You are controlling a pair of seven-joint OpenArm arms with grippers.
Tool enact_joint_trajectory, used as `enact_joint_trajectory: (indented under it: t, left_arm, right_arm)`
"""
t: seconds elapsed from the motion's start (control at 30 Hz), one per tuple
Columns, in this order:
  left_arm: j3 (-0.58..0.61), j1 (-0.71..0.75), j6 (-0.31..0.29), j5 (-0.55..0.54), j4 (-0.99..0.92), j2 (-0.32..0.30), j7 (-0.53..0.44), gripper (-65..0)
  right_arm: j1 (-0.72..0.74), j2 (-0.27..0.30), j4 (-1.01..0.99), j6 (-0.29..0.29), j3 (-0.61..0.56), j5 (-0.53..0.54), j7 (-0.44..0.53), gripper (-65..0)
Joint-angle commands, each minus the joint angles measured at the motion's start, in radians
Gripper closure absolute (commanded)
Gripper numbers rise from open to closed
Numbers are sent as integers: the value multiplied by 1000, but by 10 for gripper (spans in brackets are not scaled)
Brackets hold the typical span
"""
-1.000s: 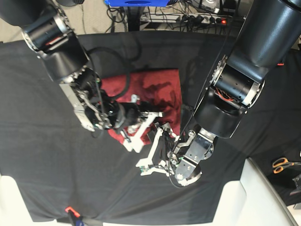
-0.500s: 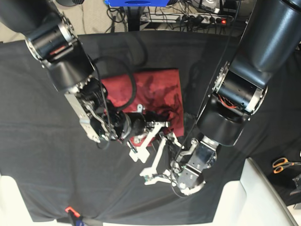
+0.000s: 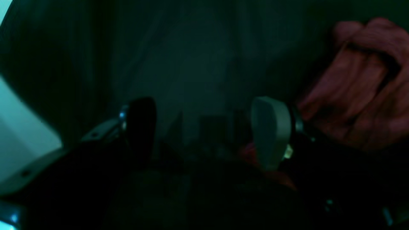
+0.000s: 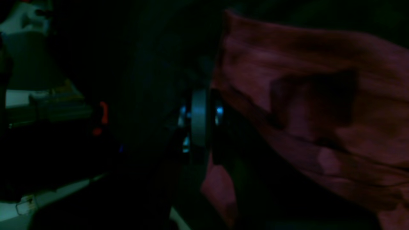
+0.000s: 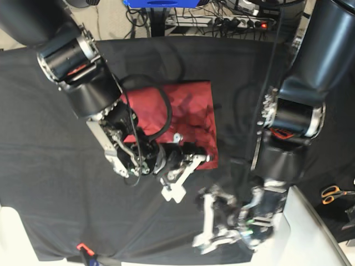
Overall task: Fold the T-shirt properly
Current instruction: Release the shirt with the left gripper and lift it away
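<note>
the left claw [image 5: 213, 230] had pulled away from the t-shirt [image 5: 188, 108] over the last second, rising toward the near edge of the table [image 5: 44, 183] and blurring as it went; its jaws stood apart with nothing between them, and in its own wrist view only black cloth showed between the fingers [image 3: 271, 131]. the right claw [image 5: 177, 183] had slid along the shirt's near edge in the same span. its jaws were together, and in the base view its white fingertips lay on the black cloth just off the shirt's near hem, so it did not appear to hold any fabric, though that was hard to confirm.

the t-shirt lay mid-table as a compact maroon rectangle, wrinkled but with fairly straight far and side edges. with one claw retreating empty and the other shut beside the hem, the folding looked close to finished, perhaps at a last tidying press.

both wrist views were very dark. the right arm covered the shirt's near left corner in the base view, so the state of that corner and any loose sleeve could not be told. the right wrist view showed only dim folds of maroon cloth [image 4: 319, 105] beside the shut fingers [image 4: 199, 121].
</note>
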Motion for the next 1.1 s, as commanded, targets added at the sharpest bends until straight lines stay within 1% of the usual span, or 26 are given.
enact_joint_trajectory:
  t: [0.0, 0.07, 0.13, 0.2, 0.3, 0.33, 0.37, 0.43, 0.53, 0.57, 0.6, 0.63, 0.67, 0.7, 0.73, 0.77, 0.83, 0.87, 0.93, 0.97, 1.03, 1.07]
  left_arm:
    - [-9, -18, -5, -31, 55, 2, 9, -451]
    - [0, 24, -5, -70, 155, -34, 49, -451]
    - [2, 88, -5, -115, 267, -61, 83, -449]
    - [-4, 148, -5, -143, 382, -68, 107, -449]
    - [-7, 239, -5, -138, 528, -91, 132, -448]
    - [-7, 262, -5, -126, 560, -97, 138, -443]
    - [-12, 291, -5, -106, 595, -108, 146, -421]
    - [-56, 352, -5, -61, 658, -120, 152, -327]
    - [-188, 453, -5, -21, 723, -137, 149, -102]
    - [-237, 495, -5, -21, 734, -150, 149, -13]
    - [-285, 535, -5, -20, 746, -171, 146, 0]
    - [-319, 562, -5, -21, 757, -186, 146, 0]
    - [-359, 595, -5, -21, 767, -205, 144, 0]
    - [-394, 628, -5, -21, 775, -222, 144, 0]
    - [-417, 654, -5, -21, 781, -240, 144, 0]
    - [-437, 684, -5, -21, 790, -268, 143, 0]
    - [-462, 736, -5, -21, 807, -305, 141, 0]
    - [-471, 762, -5, -21, 818, -323, 141, 0]
    - [-494, 822, -5, -21, 850, -347, 141, 0]
    - [-504, 846, -5, -21, 864, -355, 140, 0]
    - [-524, 901, -5, -21, 884, -374, 135, 0]
    - [-527, 932, -5, -21, 888, -387, 111, 0]
  right_arm:
    - [32, -8, 15, 14, 3, 15, 11, -35]
    - [55, 11, 18, 14, 3, 17, 1, -35]
    - [73, 61, 18, 8, 5, 20, -18, -35]
    - [74, 104, 24, 7, 38, 20, -40, -36]
    - [27, 154, 75, 7, 201, 20, -78, -44]
    - [16, 158, 101, 7, 252, 18, -91, -44]
    - [4, 163, 127, 7, 301, 15, -114, -44]
    - [-8, 184, 165, 7, 356, 14, -167, -44]
    - [-10, 193, 201, 7, 348, 3, -227, -44]
    - [-10, 193, 210, 7, 324, -23, -244, -44]
    - [-7, 193, 219, -10, 282, -69, -262, -44]
    - [-4, 190, 230, -35, 239, -111, -276, -45]
    - [2, 189, 245, -75, 189, -163, -284, -53]
    - [7, 186, 257, -115, 144, -209, -287, -77]
    - [7, 184, 262, -138, 111, -236, -287, -117]
    - [8, 180, 263, -164, 75, -253, -282, -182]
    - [8, 172, 267, -196, 43, -273, -279, -306]
    - [8, 167, 267, -213, 37, -290, -279, -377]
    - [8, 164, 268, -230, 37, -329, -278, -488]
    - [8, 160, 268, -240, 38, -350, -270, -515]
    - [8, 141, 267, -260, 38, -395, -241, -515]
    - [8, 137, 260, -263, 38, -419, -233, -515]
